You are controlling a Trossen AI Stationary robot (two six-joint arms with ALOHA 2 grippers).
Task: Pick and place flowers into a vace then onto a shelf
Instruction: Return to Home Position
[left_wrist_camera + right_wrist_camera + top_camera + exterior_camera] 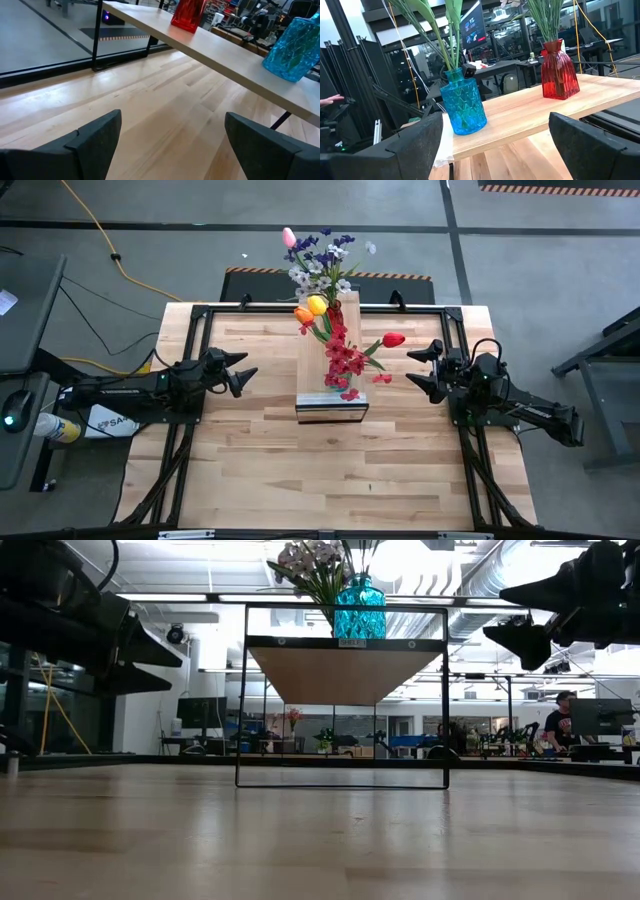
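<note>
The flowers (345, 358) are in two glass vases, and both vases sit on the one shelf (312, 370). From above I count four tulips (393, 338), one each of pink, orange, yellow and red, plus purple, white and red sprays (322, 258). The blue vase (463, 107) is chunky see-through glass with a diamond pattern and holds broad green leaves. It stands near the shelf end with the shiny metal strip. The red vase (560, 70) is ribbed, narrower at the neck and holds thinner stems, and it's further along the same board, well apart from the blue one. The shelf is a long narrow plank of pale wood held up on thin black metal legs (240, 690), standing mid-table (250, 450), which is wider blond wood strips. There are two arms, one on each side of the shelf. The left gripper (245, 373) hangs above the table, pointed at the shelf but well clear of it, fingers spread wide and gripping nothing. The right gripper (410, 368) mirrors it on the other side, also splayed and empty. One person (562, 720) is way back in the room.
</note>
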